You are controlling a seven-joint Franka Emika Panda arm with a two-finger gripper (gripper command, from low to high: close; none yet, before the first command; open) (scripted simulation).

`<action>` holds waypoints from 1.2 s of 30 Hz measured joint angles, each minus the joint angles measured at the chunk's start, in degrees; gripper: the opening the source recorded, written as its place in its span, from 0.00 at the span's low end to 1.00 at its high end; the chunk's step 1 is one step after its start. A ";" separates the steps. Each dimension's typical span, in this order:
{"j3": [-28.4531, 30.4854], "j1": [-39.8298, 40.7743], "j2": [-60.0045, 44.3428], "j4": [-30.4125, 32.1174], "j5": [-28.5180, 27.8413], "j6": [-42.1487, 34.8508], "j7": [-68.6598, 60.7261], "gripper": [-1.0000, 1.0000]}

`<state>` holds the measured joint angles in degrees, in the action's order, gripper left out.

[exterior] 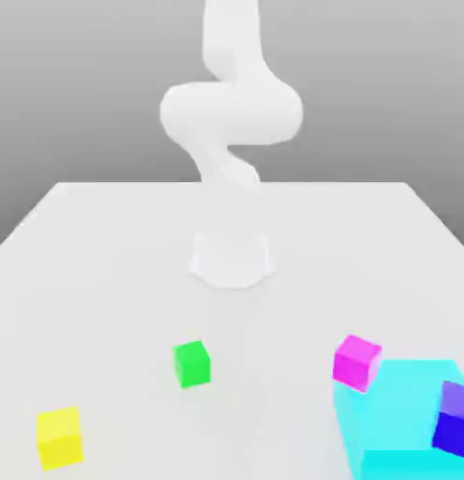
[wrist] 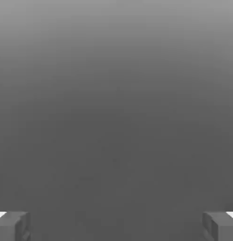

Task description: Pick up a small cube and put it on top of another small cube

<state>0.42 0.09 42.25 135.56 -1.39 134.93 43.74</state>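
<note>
Grey claw (wrist: 116, 227) gapes wide open, holding nothing between its fingertips.

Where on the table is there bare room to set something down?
Bare table lies between the arm's base and the green cube, and between the green and magenta cubes. It is crowded at the exterior view's right, around the cyan block and blue-purple cube.

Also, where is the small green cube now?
In the exterior view, the green cube sits on the table, left of centre, between the yellow cube and the magenta cube.
</note>
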 joint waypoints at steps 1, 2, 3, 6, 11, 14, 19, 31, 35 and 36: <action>0.28 0.06 -1.77 1.81 -0.65 1.53 -1.04 0.50; 0.62 0.12 -3.53 3.59 -1.27 3.03 -2.08 0.50; 1.00 0.19 -5.27 5.35 -1.85 4.52 -3.13 0.50; 2.41 0.41 -10.42 10.61 -3.41 8.93 -6.41 0.50; 5.52 0.78 -19.25 19.67 -5.31 16.49 -12.70 0.50; 7.73 0.95 -25.23 25.58 -5.67 21.58 -17.55 0.50; 10.53 0.39 -40.02 33.71 -1.22 33.37 -28.92 0.50; -0.02 9.67 -55.94 31.94 4.92 46.27 -34.25 0.00; 0.30 9.36 -55.18 32.04 4.65 45.63 -33.96 0.00; 1.16 8.50 -53.68 32.27 4.37 44.39 -33.64 0.00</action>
<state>1.59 8.59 -11.43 167.83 2.98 179.32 10.10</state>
